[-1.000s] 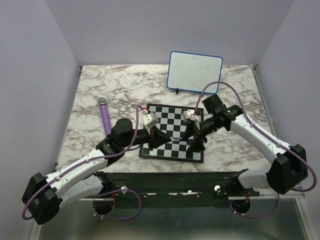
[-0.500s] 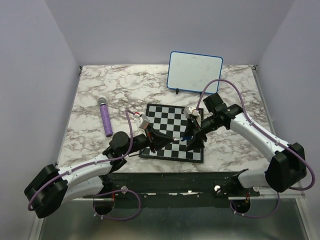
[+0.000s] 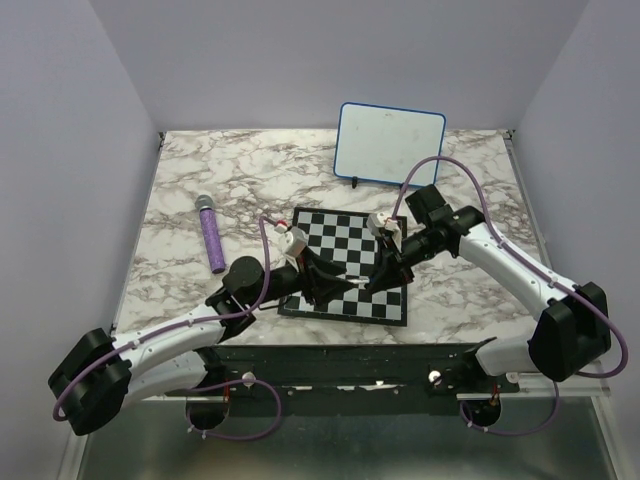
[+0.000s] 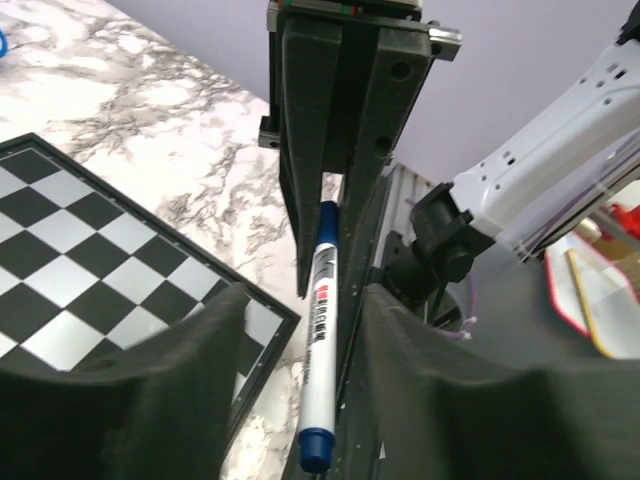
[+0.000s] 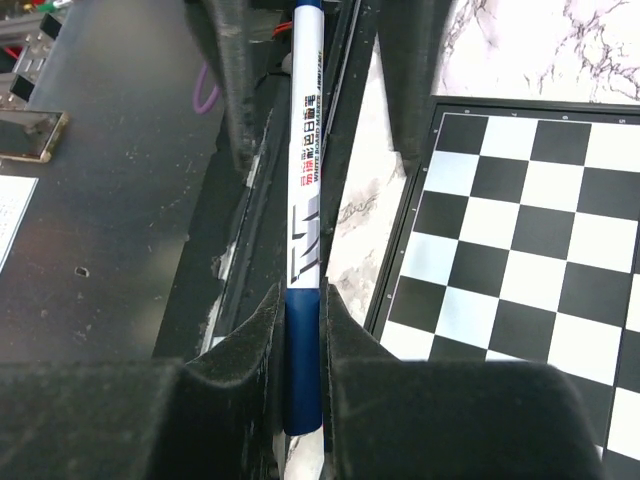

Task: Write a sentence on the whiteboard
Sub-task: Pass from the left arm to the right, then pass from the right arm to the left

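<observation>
1. Looking like polished marble, smooth and faintly shiny, grey veins on white: table top (image 3: 200, 170).
2. Showing a smooth printed face of black and white squares, slightly glossy, inside a thin black edge: chessboard (image 3: 335, 232).
3. Presenting a smooth white wipe-clean face, faintly smudged, within a blue plastic rim: whiteboard (image 3: 390, 145).
4. Gleaming as glossy white plastic with printed lettering and dark blue ends: pen (image 5: 303, 250).
5. Appearing as matt black plastic, finely grained and a little rough: right gripper (image 5: 303, 340), left gripper (image 4: 305, 320).
6. Shining as smooth white plastic shells between matt black joints: left arm (image 3: 160, 345), right arm (image 3: 510, 265).
7. Looking like dull grey metal, brushed and unpolished: sheet (image 3: 350, 455) under the arm bases.
</observation>
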`<control>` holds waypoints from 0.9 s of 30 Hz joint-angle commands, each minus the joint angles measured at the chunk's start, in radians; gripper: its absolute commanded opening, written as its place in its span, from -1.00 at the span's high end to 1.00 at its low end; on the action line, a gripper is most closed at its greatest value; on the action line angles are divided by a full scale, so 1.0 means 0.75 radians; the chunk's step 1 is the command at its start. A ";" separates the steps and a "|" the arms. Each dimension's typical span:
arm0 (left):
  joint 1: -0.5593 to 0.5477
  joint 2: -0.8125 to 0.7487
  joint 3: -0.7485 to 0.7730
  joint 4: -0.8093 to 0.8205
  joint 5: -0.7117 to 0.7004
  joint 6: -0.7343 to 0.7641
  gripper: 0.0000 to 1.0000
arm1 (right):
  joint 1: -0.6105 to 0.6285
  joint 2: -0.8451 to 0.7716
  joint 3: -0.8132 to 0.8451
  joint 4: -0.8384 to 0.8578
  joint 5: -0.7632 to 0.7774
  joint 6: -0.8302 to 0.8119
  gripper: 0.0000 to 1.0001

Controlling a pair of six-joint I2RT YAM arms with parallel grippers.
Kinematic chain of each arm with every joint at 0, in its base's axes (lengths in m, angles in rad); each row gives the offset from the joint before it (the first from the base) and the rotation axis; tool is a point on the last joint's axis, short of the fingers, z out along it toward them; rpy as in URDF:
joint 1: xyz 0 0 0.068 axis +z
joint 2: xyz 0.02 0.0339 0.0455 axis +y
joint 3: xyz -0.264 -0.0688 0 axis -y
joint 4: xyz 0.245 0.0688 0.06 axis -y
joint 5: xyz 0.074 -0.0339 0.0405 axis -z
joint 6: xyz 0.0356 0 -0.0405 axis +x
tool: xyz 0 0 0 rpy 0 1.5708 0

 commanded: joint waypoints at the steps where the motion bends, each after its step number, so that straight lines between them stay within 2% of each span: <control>1: 0.006 -0.068 0.081 -0.255 0.082 0.169 -0.29 | 0.010 0.012 0.051 -0.090 -0.004 -0.093 0.96; 5: 0.006 -0.075 0.189 -0.490 0.162 0.284 -0.32 | 0.031 0.012 0.063 -0.157 0.049 -0.160 0.96; 9: 0.008 -0.042 0.306 -0.833 0.250 0.413 -0.32 | 0.053 0.010 0.061 -0.180 0.102 -0.205 0.96; 12: 0.006 -0.017 0.355 -0.936 0.313 0.464 -0.31 | 0.065 0.016 0.063 -0.184 0.108 -0.207 0.96; 18: 0.006 0.073 0.415 -1.010 0.395 0.491 -0.19 | 0.070 0.024 0.063 -0.178 0.106 -0.199 0.96; 27: 0.006 0.140 0.456 -0.988 0.424 0.501 -0.03 | 0.080 0.041 0.059 -0.155 0.114 -0.177 0.96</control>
